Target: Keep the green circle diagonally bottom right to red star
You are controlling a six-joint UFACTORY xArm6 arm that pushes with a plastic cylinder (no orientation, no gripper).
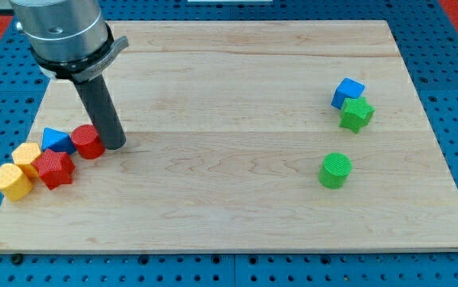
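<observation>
Green circle (pixel 335 170): right of centre, lying free.
Red star (pixel 55 168): lower left cluster.
My tip (pixel 115 144): left side, touching the red cylinder (pixel 88 142); bare rod, holding nothing.
Handling: probably light, rigid, slides easily; push its flank squarely.

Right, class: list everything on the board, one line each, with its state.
my tip: down on the board, touching the red circle's right.
red circle: flat, beside blue triangle.
red star: flat, touching yellow hexagon.
yellow heart: flat, leftmost.
green circle: flat, alone.
green star: touching blue cube.
</observation>
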